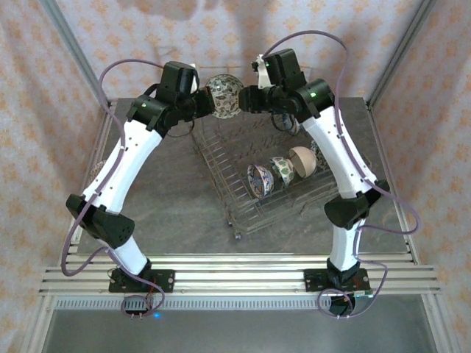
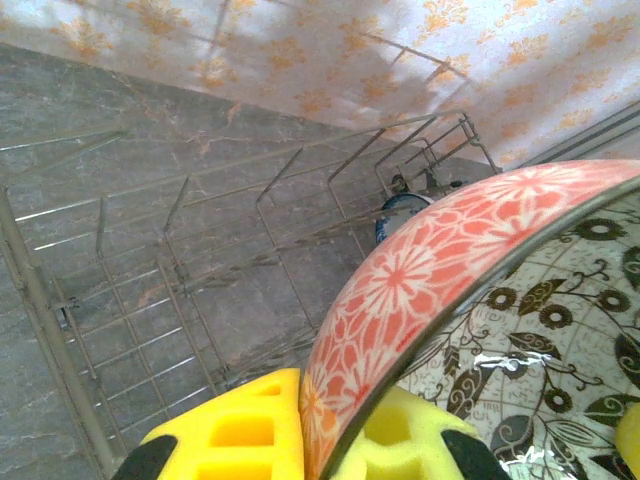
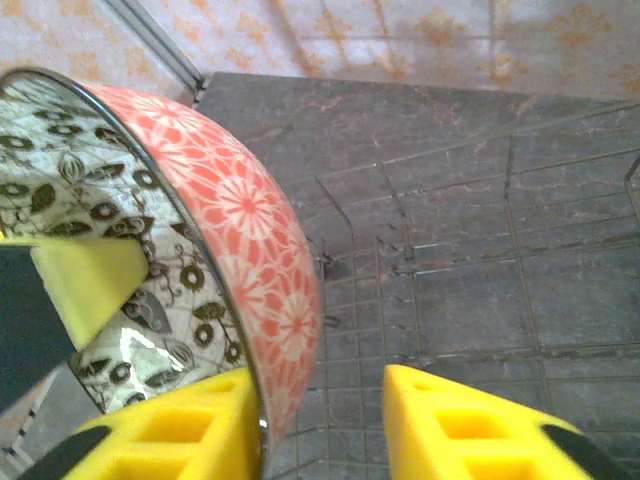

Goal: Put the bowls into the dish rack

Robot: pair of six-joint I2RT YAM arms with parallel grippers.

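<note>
In the top view the pinkish-red bowl (image 1: 224, 95) is held in the air at the upper centre of the frame, directly between the two grippers and above the upper end of the dish rack (image 1: 210, 173). It is carried on edge, with its leaf-patterned inside turned toward the camera.

The left gripper (image 2: 320, 430) is clamped on the rim. In the left wrist view one yellow pad (image 2: 280, 400) is pressed to the red outside and the other to the inside.

The right gripper (image 3: 320, 415) is set astride the opposite part of the rim, but nothing is gripped by it yet. In the right wrist view its left pad (image 3: 220, 400) is seen at the rim on the inner side, while bare rack wire is seen between the red wall and its right pad (image 3: 420, 395). The bowl is therefore judged to be carried by the left gripper alone, with a hand-over in progress.

At the centre right of the top view at least four bowls (image 1: 282, 170) are already stood on edge among the tines, beside the right arm. Free tines are left toward the rack's upper left.

The coming move turns on one relation: the rim lies inside the right gripper's gap, nearer one pad than the other. A firm hold there is needed before the left's hold is let go.
</note>
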